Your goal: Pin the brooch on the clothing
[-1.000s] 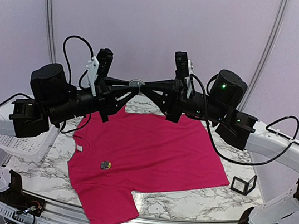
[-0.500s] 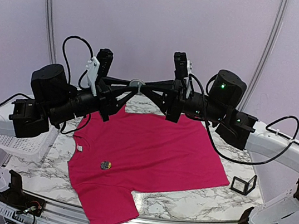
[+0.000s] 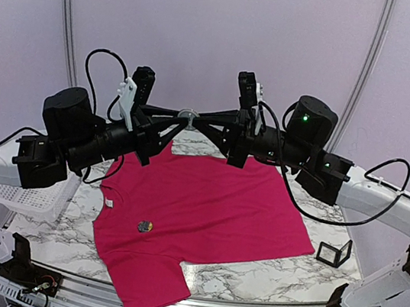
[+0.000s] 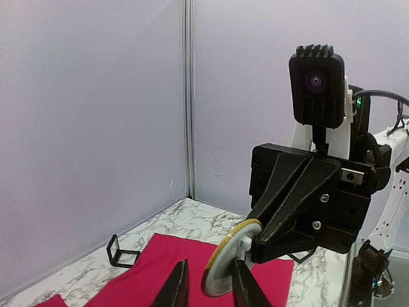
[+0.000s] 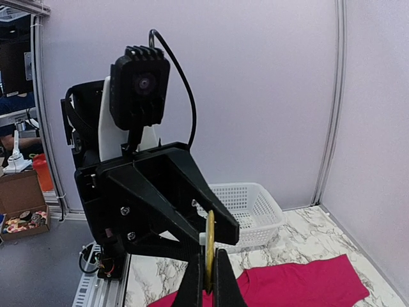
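The magenta-pink T-shirt [image 3: 204, 207] lies flat on the marble table, its white neck label [image 3: 108, 203] at the left. A small round badge [image 3: 145, 226] sits on its chest. Both arms are raised and meet above the shirt's far edge at a round gold-rimmed brooch [image 3: 188, 112]. My right gripper [image 3: 197, 115] is shut on the brooch, which shows edge-on in the right wrist view [image 5: 209, 246]. My left gripper [image 4: 209, 288] is open with the brooch [image 4: 230, 262] between its fingers, close to the right-hand one. The shirt also shows below in the left wrist view [image 4: 153, 268] and the right wrist view [image 5: 300, 284].
A white mesh basket [image 3: 28, 200] stands at the table's left edge and also shows in the right wrist view [image 5: 249, 211]. A small black open frame [image 3: 334, 253] stands right of the shirt. Grey walls enclose the back and sides.
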Action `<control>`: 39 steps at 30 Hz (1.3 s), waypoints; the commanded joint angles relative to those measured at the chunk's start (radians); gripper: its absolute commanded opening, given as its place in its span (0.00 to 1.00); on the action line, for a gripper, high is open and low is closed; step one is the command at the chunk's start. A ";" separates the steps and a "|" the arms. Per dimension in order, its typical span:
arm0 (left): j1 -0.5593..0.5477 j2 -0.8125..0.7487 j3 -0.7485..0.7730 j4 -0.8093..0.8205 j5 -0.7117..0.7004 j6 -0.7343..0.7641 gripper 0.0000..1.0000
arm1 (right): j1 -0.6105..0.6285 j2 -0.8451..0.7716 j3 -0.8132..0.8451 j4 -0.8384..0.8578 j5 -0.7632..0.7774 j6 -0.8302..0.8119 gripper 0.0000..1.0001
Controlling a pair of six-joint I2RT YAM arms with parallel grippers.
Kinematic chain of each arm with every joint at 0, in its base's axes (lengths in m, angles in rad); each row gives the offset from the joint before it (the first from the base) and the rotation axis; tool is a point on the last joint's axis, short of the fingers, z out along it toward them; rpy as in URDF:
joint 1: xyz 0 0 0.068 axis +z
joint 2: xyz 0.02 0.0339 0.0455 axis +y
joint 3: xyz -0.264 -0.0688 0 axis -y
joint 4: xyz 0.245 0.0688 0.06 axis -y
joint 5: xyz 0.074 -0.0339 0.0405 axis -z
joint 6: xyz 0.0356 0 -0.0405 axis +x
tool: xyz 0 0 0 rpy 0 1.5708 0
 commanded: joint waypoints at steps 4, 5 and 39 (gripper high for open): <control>0.014 -0.050 -0.020 -0.007 0.105 0.056 0.37 | 0.003 -0.011 0.014 -0.010 -0.046 -0.016 0.00; 0.017 -0.067 -0.033 -0.008 0.145 0.066 0.39 | 0.000 -0.013 0.012 -0.010 -0.061 -0.022 0.00; 0.022 -0.073 0.022 -0.134 0.393 0.067 0.00 | -0.035 -0.025 0.031 -0.013 -0.298 -0.071 0.17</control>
